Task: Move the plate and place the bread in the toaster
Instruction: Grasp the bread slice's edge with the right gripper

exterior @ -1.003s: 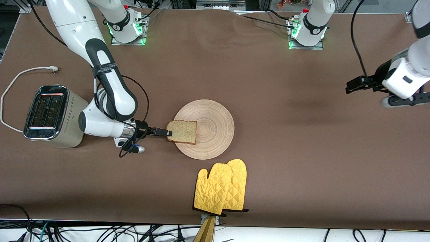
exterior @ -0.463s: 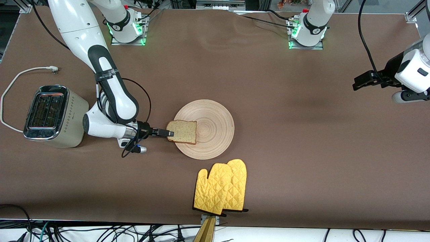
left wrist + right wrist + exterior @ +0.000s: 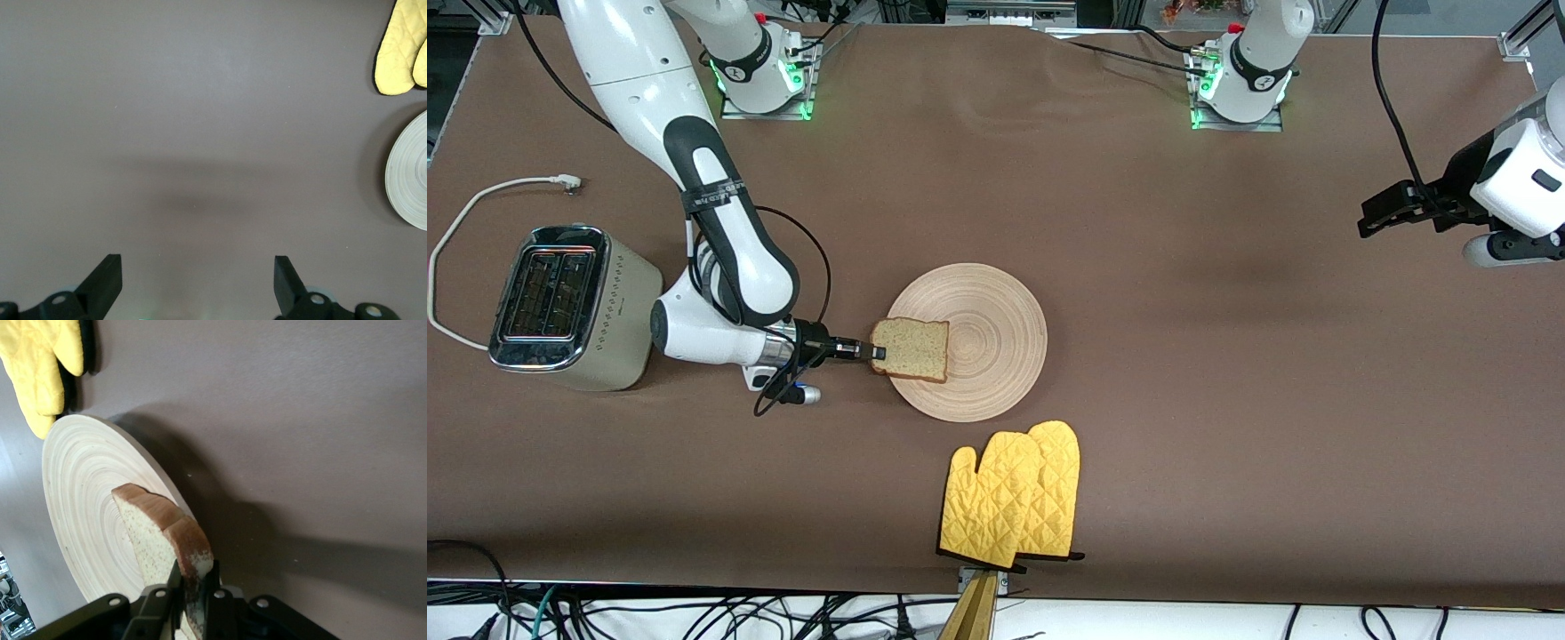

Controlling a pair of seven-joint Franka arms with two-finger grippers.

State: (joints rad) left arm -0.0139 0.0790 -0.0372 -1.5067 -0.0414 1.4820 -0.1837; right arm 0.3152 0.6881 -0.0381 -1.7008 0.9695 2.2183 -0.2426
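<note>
**At the plate's edge: bread gripped, toaster not yet loaded**

At the plate's rim, the right gripper [image 3: 874, 353] pinches the bread [image 3: 911, 349] by its crust; the slice lies on the plate [image 3: 996, 342]. The toaster [image 3: 569, 307], toward the right arm's end, has empty slots. Carrying and inserting remain. The left gripper [image 3: 1383, 216] waits open over bare table.

**Open cloth and what blocks it**

Bare tablecloth [image 3: 1183, 356] runs wide between the plate [image 3: 996, 356] and the left arm's end, with nothing standing on it. Between the plate and the toaster [image 3: 569, 307], the right arm's forearm and wrist [image 3: 720, 329] fill most of the gap. The yellow oven mitts [image 3: 1014, 502] lie just nearer the front camera than the plate, leaving a narrow strip between them. The toaster's white cord [image 3: 463, 222] loops on the cloth beside it.
</note>
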